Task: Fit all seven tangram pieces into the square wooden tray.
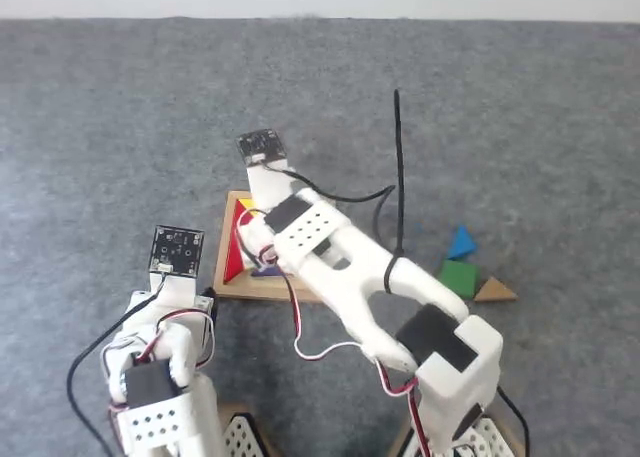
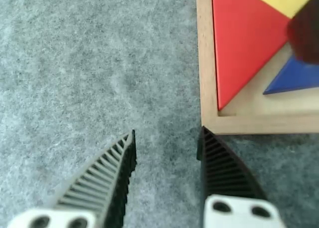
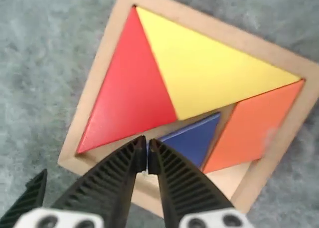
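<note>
The high view looks steeply down from above the near side toward the far side, wide enough to take in the tray (image 1: 222,267) at mid-scene. The left wrist view sits close over the tray (image 2: 204,63) at its near left corner. The right wrist view looks down over the tray (image 3: 99,68). Both wrist views share the red triangle (image 2: 239,43) (image 3: 132,98) and the blue piece (image 2: 294,78) (image 3: 194,138).
</note>
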{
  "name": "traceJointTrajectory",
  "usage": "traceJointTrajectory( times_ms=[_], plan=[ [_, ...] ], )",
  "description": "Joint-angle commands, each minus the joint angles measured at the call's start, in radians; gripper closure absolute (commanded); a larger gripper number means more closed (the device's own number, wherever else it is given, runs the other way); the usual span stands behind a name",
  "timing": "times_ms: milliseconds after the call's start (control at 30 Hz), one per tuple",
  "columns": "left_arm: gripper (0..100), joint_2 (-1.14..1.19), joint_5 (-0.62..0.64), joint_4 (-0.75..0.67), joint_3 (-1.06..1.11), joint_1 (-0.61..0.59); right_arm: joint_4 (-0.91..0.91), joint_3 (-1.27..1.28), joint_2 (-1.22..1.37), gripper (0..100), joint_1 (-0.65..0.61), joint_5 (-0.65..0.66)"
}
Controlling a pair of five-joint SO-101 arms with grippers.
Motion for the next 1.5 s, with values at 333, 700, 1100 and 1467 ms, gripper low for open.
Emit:
traceJointTrajectory(
  times_ms=[333, 700, 1100, 1467],
  plan=[
    [80, -0.014, -0.005, 0.006, -0.008, -0.006, 0.085, 0.012, -0.007, 99.1, -0.015, 0.044],
    [80, -0.014, -0.005, 0.006, -0.008, -0.006, 0.309, -0.110, 0.081, 99.0, -0.036, 0.290],
    [80, -0.014, -0.005, 0.006, -0.008, -0.006, 0.496, -0.282, 0.010, 98.9, 0.024, 0.331],
    [80, -0.014, -0.005, 0.006, -0.008, -0.006, 0.110, -0.170, 0.113, 99.1, 0.008, 0.241]
  ],
)
